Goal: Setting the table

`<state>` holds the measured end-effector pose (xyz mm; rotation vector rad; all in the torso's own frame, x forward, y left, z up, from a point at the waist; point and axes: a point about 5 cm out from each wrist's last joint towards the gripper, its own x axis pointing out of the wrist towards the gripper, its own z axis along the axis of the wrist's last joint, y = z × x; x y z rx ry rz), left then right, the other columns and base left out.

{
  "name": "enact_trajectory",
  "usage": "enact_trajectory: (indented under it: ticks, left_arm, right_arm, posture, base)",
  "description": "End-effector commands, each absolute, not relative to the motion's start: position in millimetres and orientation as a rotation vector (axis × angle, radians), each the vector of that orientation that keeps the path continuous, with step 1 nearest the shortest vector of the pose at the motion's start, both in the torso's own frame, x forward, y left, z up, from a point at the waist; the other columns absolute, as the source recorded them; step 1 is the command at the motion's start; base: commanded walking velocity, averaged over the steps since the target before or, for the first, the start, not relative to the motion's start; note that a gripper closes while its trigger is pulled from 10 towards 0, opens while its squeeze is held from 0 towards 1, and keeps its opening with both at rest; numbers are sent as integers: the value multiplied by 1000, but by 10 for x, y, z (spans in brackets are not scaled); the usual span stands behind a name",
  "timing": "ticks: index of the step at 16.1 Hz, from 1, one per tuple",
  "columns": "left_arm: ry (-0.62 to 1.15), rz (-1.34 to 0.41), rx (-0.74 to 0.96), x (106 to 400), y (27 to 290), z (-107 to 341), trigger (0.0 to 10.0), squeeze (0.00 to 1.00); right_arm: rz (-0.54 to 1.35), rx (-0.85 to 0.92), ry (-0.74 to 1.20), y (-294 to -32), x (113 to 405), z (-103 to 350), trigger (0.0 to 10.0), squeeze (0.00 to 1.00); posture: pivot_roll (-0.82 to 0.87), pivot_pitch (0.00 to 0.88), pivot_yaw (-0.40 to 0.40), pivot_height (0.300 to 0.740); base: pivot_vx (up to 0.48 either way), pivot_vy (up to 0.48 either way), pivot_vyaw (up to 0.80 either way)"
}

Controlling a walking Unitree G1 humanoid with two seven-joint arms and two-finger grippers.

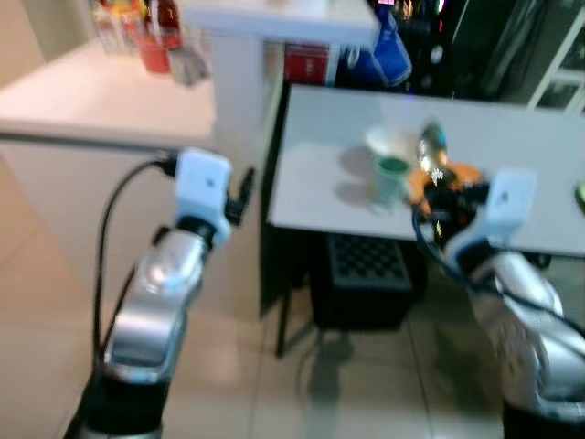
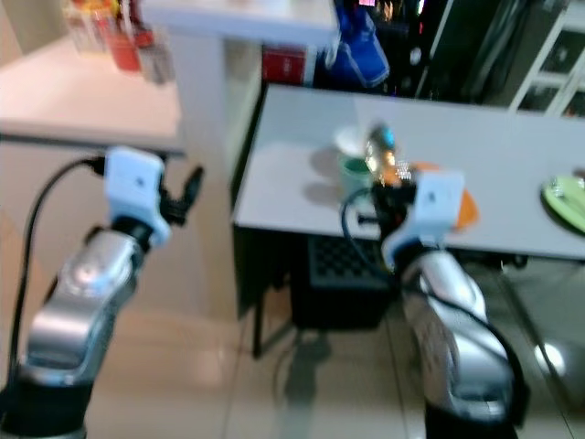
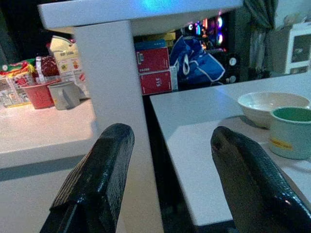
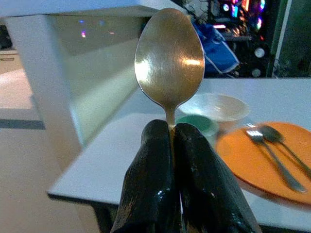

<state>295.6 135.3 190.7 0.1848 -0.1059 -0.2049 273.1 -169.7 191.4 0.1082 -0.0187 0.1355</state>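
My right gripper [image 4: 171, 133] is shut on the handle of a metal spoon [image 4: 169, 56], bowl end up, held over the near edge of the grey table [image 1: 320, 178]. On the table stand a white bowl [image 4: 214, 106], a green cup [image 1: 390, 177] and an orange plate [image 4: 252, 160] that carries a fork [image 4: 272, 165] and another utensil. In the eye views the spoon [image 1: 431, 146] stands above my right wrist, in front of the plate. My left gripper [image 3: 170, 160] is open and holds nothing, out in front of the white counter [image 1: 101, 96], left of the table.
The white counter carries red jars [image 1: 157, 37] and a grey mug [image 3: 63, 94]. A white post [image 3: 114, 82] rises between counter and table. A blue bag [image 1: 388, 50] hangs beyond the table. A black crate [image 1: 361, 279] sits under it. A green plate [image 2: 567, 197] lies at the far right.
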Motion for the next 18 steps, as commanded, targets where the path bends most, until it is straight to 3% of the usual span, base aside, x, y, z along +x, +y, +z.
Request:
enact_trajectory:
  ticks: [1, 18]
  left_arm:
    - [-121, -232, 188, 2968, 1260, 1929, 10000, 0]
    - [-135, -232, 198, 2966, 1237, 1919, 10000, 0]
  right_arm:
    - [104, 102, -18, -1774, 2726, 1900, 10000, 0]
    - [148, 118, -2, -1692, 2767, 1847, 10000, 0]
  posture:
    - [-51, 0, -20, 740]
    - [-36, 0, -45, 740]
  base:
    - [0, -458, 0]
    - [0, -461, 0]
